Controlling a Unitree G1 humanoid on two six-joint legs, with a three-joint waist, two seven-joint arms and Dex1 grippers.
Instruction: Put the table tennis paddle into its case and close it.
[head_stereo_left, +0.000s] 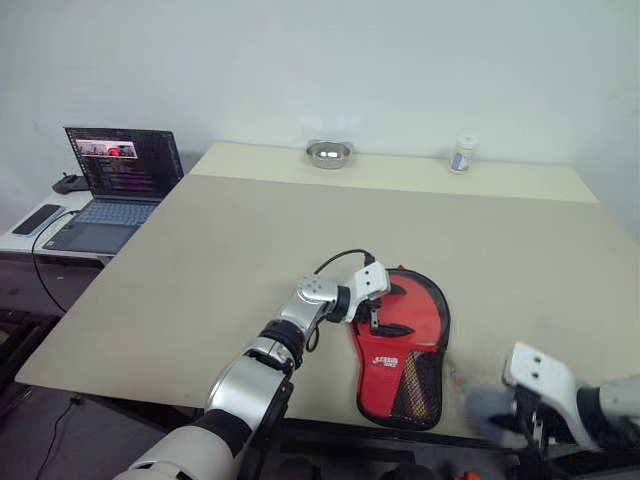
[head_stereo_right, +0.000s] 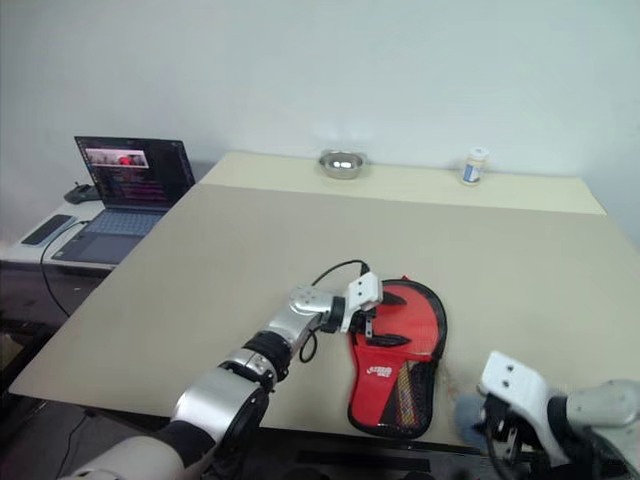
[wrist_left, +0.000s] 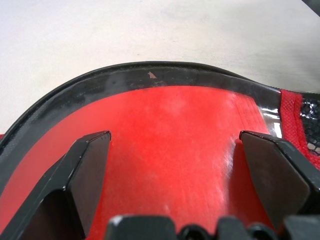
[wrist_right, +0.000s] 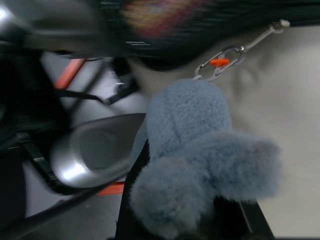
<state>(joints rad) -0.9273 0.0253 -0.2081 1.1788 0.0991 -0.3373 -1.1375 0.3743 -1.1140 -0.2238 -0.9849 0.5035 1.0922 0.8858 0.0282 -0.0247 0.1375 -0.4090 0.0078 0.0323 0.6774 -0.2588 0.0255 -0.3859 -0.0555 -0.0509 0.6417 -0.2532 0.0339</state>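
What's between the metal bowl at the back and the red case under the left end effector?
Bare tabletop only, in the left eye view, between the small round metal bowl and the red, black-edged fabric case under the left end effector.
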